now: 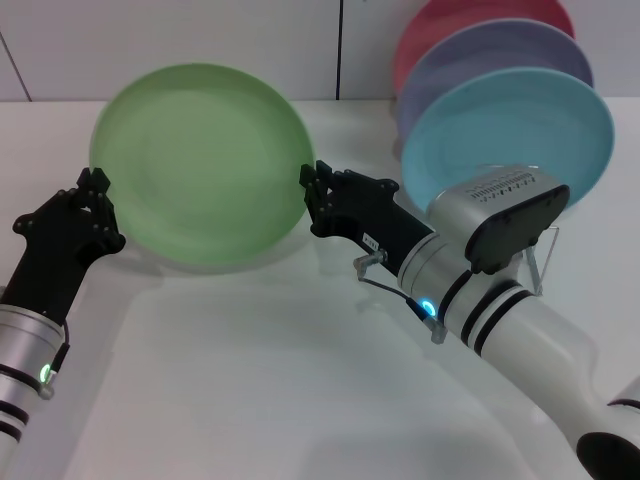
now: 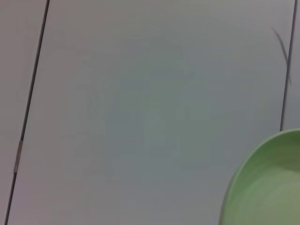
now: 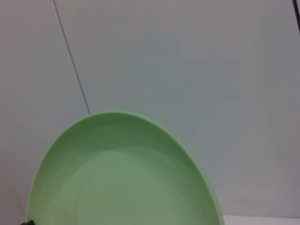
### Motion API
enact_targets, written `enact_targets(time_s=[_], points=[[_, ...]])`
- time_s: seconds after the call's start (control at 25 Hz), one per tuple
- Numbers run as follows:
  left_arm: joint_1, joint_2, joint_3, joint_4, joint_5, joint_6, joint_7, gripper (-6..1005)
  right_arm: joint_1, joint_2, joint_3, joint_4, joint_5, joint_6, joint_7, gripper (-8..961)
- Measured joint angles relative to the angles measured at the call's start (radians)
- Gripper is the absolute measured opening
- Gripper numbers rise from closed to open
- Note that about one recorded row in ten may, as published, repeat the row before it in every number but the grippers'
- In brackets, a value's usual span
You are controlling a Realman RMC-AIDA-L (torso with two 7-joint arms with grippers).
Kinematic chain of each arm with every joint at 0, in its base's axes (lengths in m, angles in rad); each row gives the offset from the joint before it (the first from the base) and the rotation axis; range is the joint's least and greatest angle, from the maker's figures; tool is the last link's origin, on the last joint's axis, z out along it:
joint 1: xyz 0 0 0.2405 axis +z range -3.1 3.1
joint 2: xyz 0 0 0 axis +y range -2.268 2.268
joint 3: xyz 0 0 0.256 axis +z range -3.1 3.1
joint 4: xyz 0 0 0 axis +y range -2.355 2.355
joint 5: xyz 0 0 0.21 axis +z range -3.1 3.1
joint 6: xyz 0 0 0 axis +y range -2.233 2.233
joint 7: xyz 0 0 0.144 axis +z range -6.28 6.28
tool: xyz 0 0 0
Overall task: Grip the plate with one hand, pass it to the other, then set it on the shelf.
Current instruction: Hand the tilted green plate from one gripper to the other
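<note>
Here, holding the plate (image 1: 200, 165) upright between both, left gripper (image 1: 97, 187) and right gripper (image 1: 312, 187) pinching opposite rims, wall (image 1: 545, 255) beyond.

White arms (image 1: 530, 340), black-banded, ending in black pincers

**No readable text**

No words, brands or numbers can be read on anything in view. The only candidates are a small white label (image 1: 371, 241) on the black body of the right gripper (image 1: 312, 196) and the marks on the right arm's silver camera housing, and their print is too small to make out. The plate (image 1: 203, 165) is plain, with no marking on its face in any view.
</note>
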Motion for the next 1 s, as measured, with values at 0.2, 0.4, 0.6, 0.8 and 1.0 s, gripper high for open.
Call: enact_targets(time_s=[0.2,0.4,0.6,0.8,1.0], points=[[-0.001,0.000,0.000,0.000,0.000,0.001,0.000,30,0.000,0.000,0.000,0.000,0.000,0.000,0.000,111],[-0.001,0.000,0.000,0.000,0.000,0.002,0.000,30,0.000,0.000,0.000,0.000,0.000,0.000,0.000,110],[-0.001,0.000,-0.001,0.000,0.000,0.002,0.000,29,0.000,0.000,0.000,0.001,0.000,0.000,0.000,110],[0.000,0.000,0.000,0.000,0.000,0.002,0.000,29,0.000,0.000,0.008,0.001,0.000,0.001,0.000,106],[-0.001,0.000,-0.002,0.000,0.009,0.002,0.000,29,0.000,0.000,0.009,0.003,0.000,0.003,0.000,103]])
